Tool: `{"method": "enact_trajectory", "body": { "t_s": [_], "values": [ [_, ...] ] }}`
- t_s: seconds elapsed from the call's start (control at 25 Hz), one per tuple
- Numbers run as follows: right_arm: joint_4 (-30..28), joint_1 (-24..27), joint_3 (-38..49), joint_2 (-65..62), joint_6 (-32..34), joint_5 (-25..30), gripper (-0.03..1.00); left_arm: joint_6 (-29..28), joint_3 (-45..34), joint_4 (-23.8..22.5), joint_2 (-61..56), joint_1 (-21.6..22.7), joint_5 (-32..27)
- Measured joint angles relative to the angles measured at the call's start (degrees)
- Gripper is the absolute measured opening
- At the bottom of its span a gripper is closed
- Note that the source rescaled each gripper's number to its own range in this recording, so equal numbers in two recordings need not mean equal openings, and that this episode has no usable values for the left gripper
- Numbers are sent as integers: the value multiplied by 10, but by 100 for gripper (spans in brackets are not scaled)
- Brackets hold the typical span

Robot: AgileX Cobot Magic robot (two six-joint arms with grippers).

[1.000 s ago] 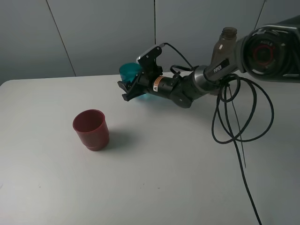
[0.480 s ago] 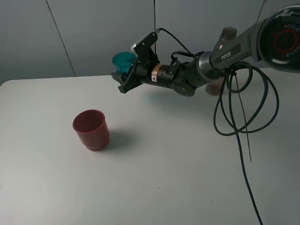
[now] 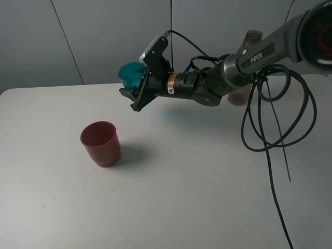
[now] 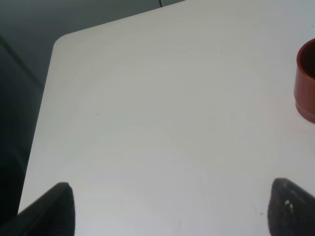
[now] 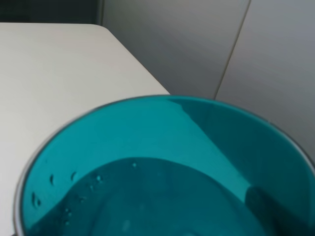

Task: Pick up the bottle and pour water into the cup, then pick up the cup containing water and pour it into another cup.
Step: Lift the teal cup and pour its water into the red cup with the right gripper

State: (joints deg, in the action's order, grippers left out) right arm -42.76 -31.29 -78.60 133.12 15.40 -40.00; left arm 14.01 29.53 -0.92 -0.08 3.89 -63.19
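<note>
The teal cup (image 3: pixel 129 74) hangs above the back of the table, with my right gripper (image 3: pixel 133 94) shut on it. In the right wrist view the cup (image 5: pixel 162 147) fills the picture, with water (image 5: pixel 147 196) inside and droplets on its wall. The dark red cup (image 3: pixel 101 142) stands upright on the table, to the left of and nearer than the lifted cup. It also shows at the edge of the left wrist view (image 4: pixel 306 81). The grey-brown bottle (image 3: pixel 252 38) stands behind the right arm, mostly hidden. My left gripper (image 4: pixel 172 216) is open over bare table, away from the red cup.
Black cables (image 3: pixel 270 129) loop down from the right arm over the table's right side. The white table (image 3: pixel 181 187) meets a grey wall at the back. The table's rounded corner (image 4: pixel 59 42) and a dark drop beyond it show in the left wrist view.
The right gripper has lifted the teal cup off the table and carried it up and to the left. The red cup and the bottle have stayed put.
</note>
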Motion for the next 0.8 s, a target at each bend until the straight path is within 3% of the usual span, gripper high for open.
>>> {"method": "enact_trajectory", "body": {
  "t_s": [0.8],
  "values": [
    [-16, -55, 0, -3, -107, 0, 4, 0, 0, 0, 0, 0, 0]
  ]
}}
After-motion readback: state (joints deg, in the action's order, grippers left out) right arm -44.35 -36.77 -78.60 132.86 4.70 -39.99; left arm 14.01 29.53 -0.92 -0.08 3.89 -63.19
